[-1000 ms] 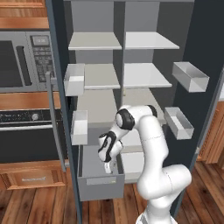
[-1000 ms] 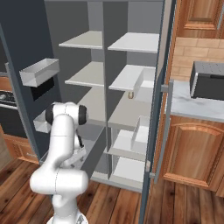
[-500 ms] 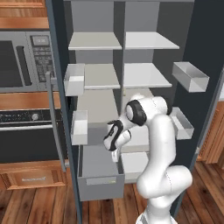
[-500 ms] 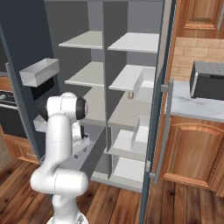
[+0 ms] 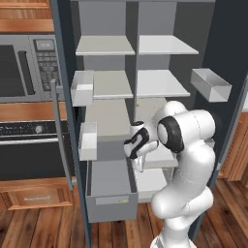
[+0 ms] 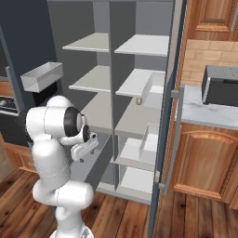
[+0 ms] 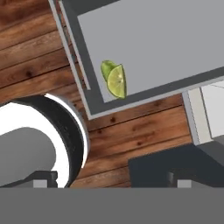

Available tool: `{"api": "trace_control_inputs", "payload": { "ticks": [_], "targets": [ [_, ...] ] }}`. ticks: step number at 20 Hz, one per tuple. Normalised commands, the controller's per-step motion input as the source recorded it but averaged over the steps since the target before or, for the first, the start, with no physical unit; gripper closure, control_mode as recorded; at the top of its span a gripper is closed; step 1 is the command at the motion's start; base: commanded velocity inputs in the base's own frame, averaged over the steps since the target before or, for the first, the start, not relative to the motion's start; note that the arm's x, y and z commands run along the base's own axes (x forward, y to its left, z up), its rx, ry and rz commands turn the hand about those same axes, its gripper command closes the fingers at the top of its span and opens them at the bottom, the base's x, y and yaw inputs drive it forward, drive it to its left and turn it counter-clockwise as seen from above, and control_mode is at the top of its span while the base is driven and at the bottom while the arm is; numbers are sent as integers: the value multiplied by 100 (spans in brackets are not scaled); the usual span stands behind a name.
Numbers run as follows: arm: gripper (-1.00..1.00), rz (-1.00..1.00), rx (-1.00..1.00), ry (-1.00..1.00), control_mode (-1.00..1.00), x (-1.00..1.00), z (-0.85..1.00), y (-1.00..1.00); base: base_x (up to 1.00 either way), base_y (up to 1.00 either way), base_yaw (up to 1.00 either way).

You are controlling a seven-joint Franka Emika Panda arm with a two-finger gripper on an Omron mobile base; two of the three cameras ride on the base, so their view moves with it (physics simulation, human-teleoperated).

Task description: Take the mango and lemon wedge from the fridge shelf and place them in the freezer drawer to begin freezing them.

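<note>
Gripper (image 5: 138, 164) hangs above the freezer drawer (image 5: 111, 199); its fingers are open. Lemon wedge (image 7: 117, 81) lies in a drawer corner.

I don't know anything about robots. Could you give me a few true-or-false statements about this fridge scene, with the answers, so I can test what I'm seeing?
1. The small yellow-green lemon wedge lies inside the large grey freezer drawer. True.
2. That drawer is pushed fully shut. False: it is pulled out at the bottom of the fridge's left column.
3. The two-finger gripper is clutching a fruit. False: in the hand view its finger tips stand wide apart with nothing between them.
4. The wedge sits close to a corner of the drawer. True.
5. The fridge doors are closed. False: both stand open, showing the shelves.
</note>
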Motion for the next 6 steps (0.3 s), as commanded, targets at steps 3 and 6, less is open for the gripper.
{"api": "trace_control_inputs", "payload": {
  "ticks": [3,6],
  "targets": [
    [-100,0,2,-8,-100,-71,100,-35,0,0,0],
    [-100,0,2,-10,-100,-71,100,-33,0,0,0]
  ]
}}
